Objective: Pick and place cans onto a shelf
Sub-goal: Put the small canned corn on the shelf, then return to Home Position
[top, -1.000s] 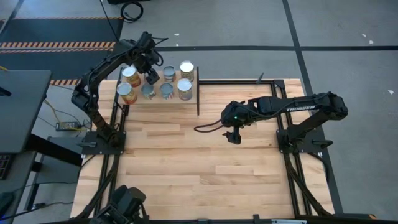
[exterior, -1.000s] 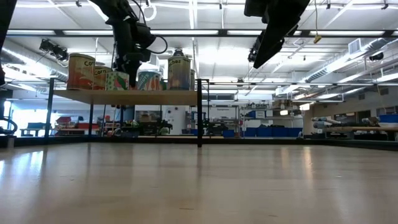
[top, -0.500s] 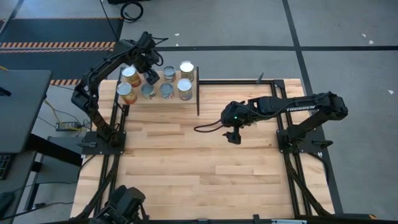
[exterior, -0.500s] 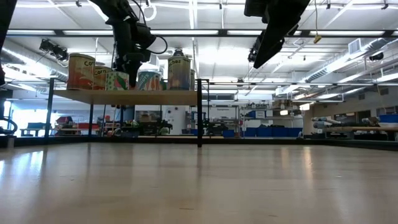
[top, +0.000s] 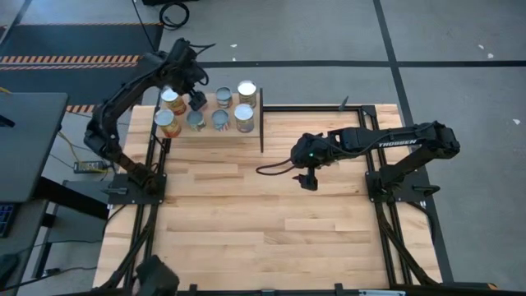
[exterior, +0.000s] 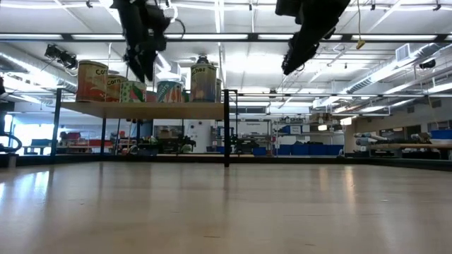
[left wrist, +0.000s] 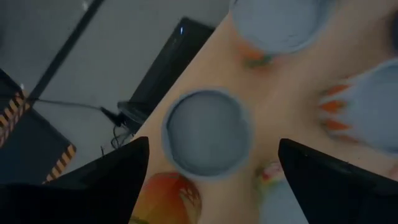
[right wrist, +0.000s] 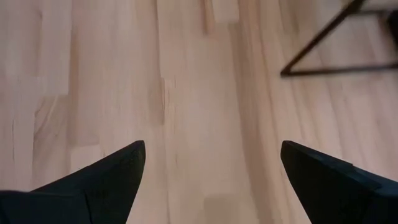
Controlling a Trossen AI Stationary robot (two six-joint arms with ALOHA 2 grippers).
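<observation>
A large industrial workshop or robotics lab: rows of ceiling strip lights [exterior: 212, 37] and exposed ductwork [exterior: 395, 67] overhead, blue storage bins [exterior: 318, 149] on benches beyond the worktop [top: 271, 205], grey concrete floor [top: 460, 49] with hazard-striped matting [top: 74, 60] at ten o'clock.

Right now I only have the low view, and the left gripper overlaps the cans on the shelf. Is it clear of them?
Observer: Yes. Its wrist view shows the left gripper open, with one silver-topped can standing free between the fingers, untouched.
Operator: How many cans are up there?
Observer: From above I count seven cans on the shelf. The gripper may hide another.
Operator: And the right gripper?
Observer: The right gripper is open over bare tabletop, to the right of the shelf, holding nothing.
</observation>
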